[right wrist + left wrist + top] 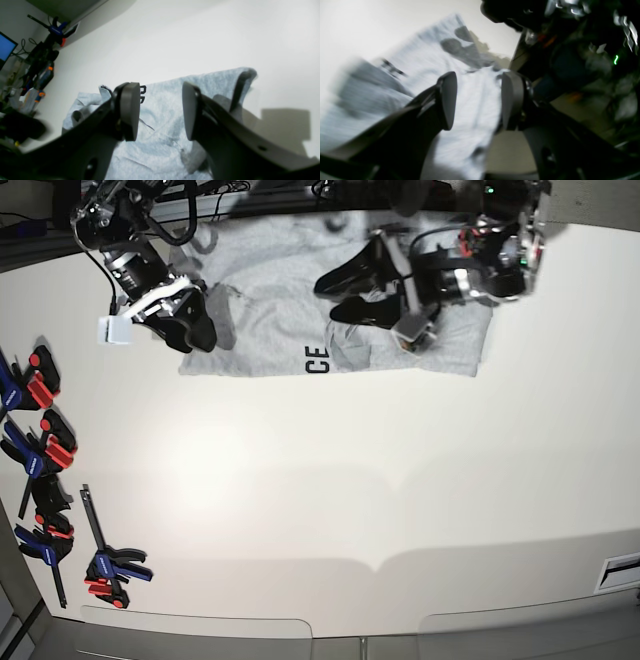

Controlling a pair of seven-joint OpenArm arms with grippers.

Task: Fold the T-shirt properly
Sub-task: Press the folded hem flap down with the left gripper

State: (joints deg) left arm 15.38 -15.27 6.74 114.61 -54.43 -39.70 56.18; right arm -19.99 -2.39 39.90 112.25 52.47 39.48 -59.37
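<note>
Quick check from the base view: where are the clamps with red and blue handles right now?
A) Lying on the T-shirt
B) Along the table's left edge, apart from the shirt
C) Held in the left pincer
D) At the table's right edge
B: the clamps lie in a row down the left edge of the table, well away from the T-shirt at the top, and neither pincer holds one.

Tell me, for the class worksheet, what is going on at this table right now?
A two-armed robot is folding a light heather-grey cotton T-shirt lying on the white table. Both arms hang over the shirt: the left gripper and the right gripper each have their jaws open with nothing between them. The shirt is partly folded, still rumpled, with black letters showing at its near edge.
</note>
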